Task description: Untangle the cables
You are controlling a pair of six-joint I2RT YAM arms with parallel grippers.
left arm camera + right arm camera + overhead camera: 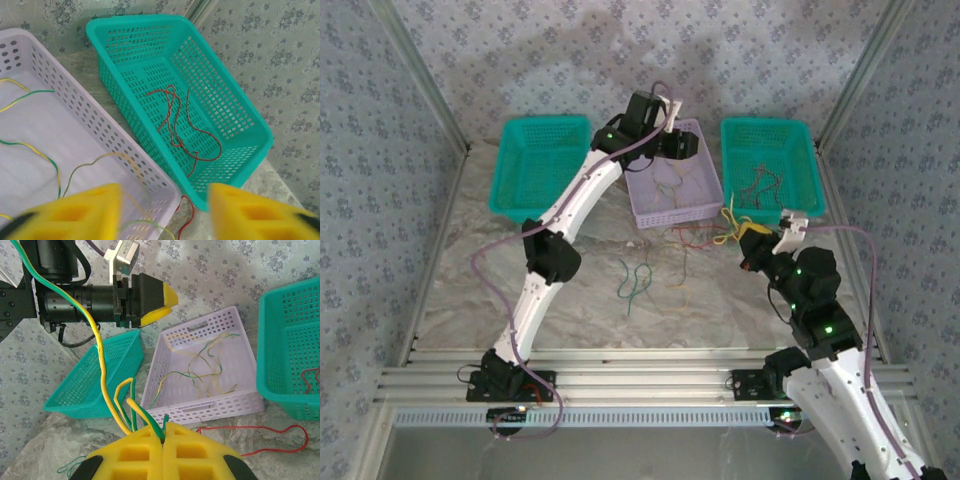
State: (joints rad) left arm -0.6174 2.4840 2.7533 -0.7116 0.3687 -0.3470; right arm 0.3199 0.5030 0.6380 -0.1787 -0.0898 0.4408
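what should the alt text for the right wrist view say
The yellow right gripper, closed, pinches a bunch of thin yellow-and-green wires that arch up to the left. Beyond, a lilac perforated plastic basket holding more loose wires sits between a teal plastic basket at left and another teal basket at right, the left gripper hanging at upper left.

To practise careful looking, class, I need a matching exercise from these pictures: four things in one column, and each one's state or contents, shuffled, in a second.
Column one:
1 lilac basket
2 right-hand teal basket
3 left gripper
4 right gripper

Column two:
A shut on yellow-green cables
B red cables inside
C open, holding nothing
D loose yellow-green cables inside

Pairs: 1-D, 2-B, 3-C, 4-A
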